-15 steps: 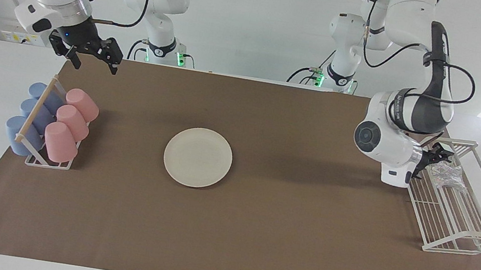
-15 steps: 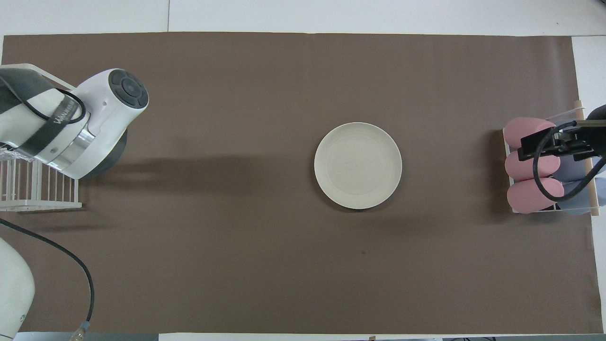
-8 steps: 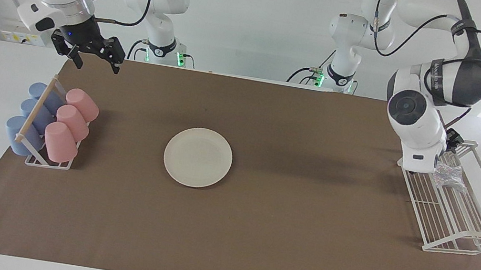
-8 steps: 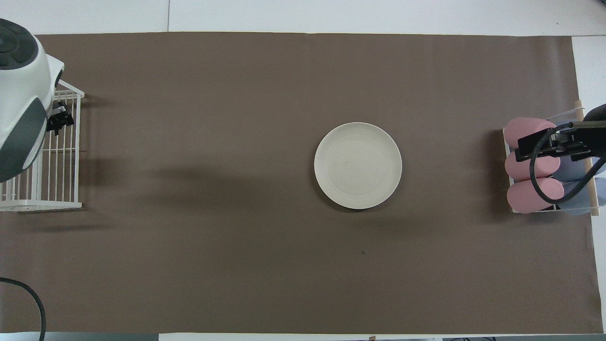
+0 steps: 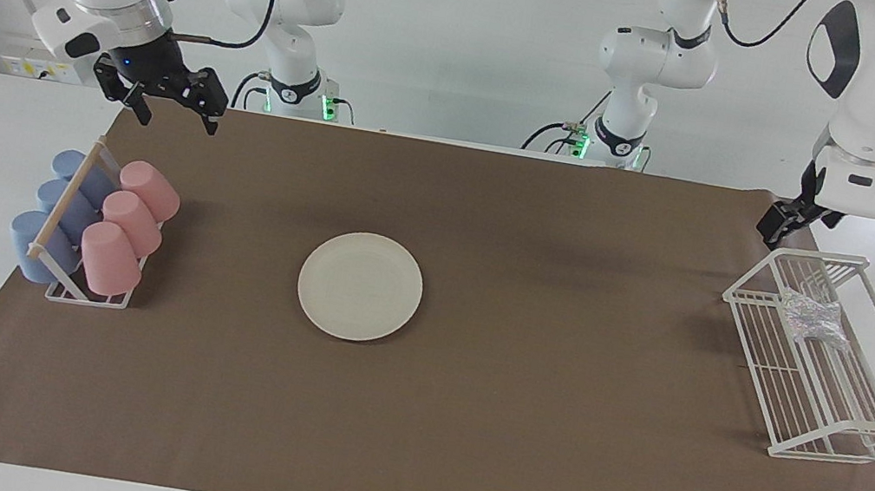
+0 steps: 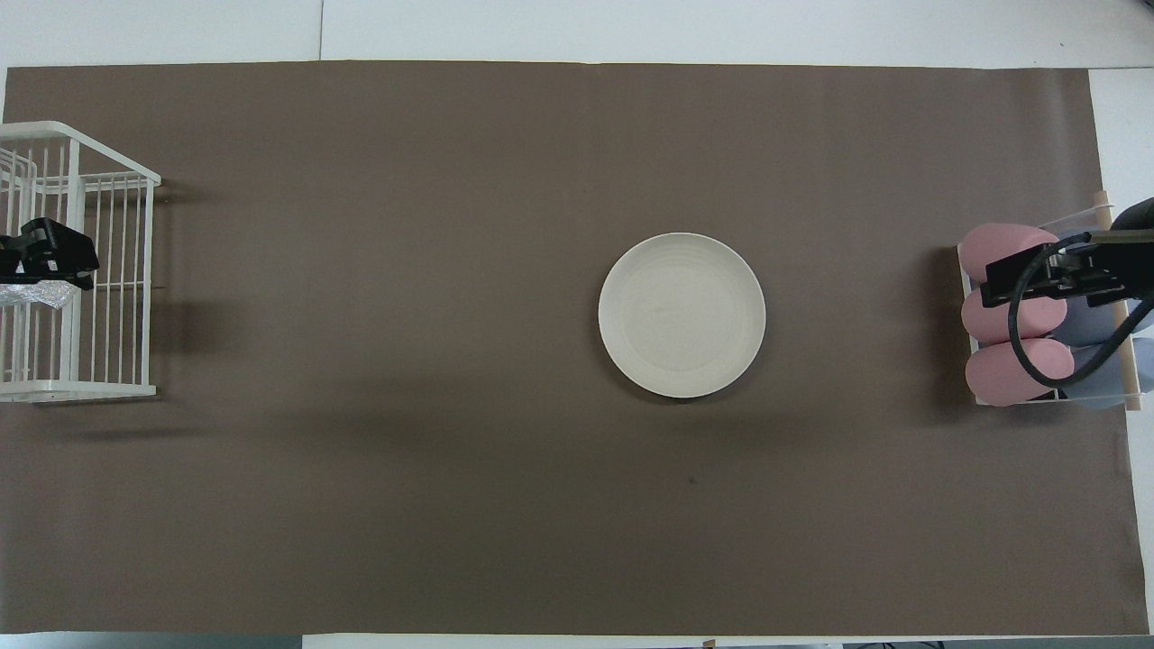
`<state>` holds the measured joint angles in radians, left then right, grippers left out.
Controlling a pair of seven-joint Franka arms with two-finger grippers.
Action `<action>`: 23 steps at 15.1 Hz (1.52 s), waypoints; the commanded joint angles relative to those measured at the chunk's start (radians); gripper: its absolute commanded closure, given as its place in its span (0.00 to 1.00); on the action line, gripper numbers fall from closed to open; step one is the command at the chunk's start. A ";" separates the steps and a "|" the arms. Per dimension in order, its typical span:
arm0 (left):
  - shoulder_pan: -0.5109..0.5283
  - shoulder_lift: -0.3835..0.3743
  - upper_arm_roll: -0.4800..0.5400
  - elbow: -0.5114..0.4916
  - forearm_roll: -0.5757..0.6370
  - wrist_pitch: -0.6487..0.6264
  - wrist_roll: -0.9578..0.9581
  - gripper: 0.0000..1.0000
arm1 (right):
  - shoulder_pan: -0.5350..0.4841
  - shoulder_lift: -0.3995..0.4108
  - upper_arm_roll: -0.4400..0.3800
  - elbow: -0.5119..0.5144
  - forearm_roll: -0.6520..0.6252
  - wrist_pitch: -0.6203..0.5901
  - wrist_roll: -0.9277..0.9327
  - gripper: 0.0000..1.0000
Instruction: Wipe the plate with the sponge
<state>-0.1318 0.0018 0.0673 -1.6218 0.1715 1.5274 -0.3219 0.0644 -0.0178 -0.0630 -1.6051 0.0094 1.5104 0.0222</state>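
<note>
The cream-white plate (image 5: 360, 286) (image 6: 682, 315) lies flat in the middle of the brown mat with nothing on it. The silvery speckled sponge (image 5: 811, 315) (image 6: 32, 296) lies inside the white wire rack (image 5: 864, 432) at the left arm's end of the table. My left gripper (image 5: 791, 221) (image 6: 45, 257) hangs above the rack's end nearest the robots, open and empty, apart from the sponge. My right gripper (image 5: 172, 117) waits open and empty in the air over the mat's end by the cup holder.
A wire holder (image 5: 87, 295) with pink cups (image 5: 130, 219) and blue cups (image 5: 56, 211) on their sides stands at the right arm's end. The brown mat (image 5: 459, 442) covers most of the table.
My left arm has risen from beside the sponge in the rack and swung up toward the robots. The sponge stayed in the rack. The right gripper barely moved.
</note>
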 commanded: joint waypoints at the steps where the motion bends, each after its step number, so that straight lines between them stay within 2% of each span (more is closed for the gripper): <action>1: 0.035 0.001 0.000 0.022 -0.177 -0.091 0.144 0.00 | 0.008 -0.025 -0.003 -0.032 0.012 0.014 0.028 0.00; 2: 0.029 -0.005 0.000 0.022 -0.217 -0.110 0.161 0.00 | 0.008 -0.025 -0.003 -0.032 0.011 0.014 0.033 0.00; 5: 0.021 -0.009 -0.018 0.034 -0.230 -0.133 0.155 0.00 | 0.008 -0.025 -0.001 -0.032 0.012 0.014 0.033 0.00; 10: 0.021 0.023 -0.015 0.170 -0.262 -0.234 0.147 0.00 | 0.008 -0.025 -0.001 -0.032 0.012 0.014 0.042 0.00; 15: 0.009 0.004 -0.030 0.099 -0.213 -0.129 0.142 0.00 | 0.008 -0.025 -0.001 -0.032 0.011 0.014 0.044 0.00; 23: 0.017 0.003 -0.055 0.106 -0.208 -0.128 0.142 0.00 | 0.008 -0.025 -0.001 -0.030 0.011 0.016 0.045 0.00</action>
<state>-0.1139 0.0148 0.0168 -1.5064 -0.0560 1.3851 -0.1820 0.0678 -0.0178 -0.0624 -1.6053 0.0094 1.5104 0.0449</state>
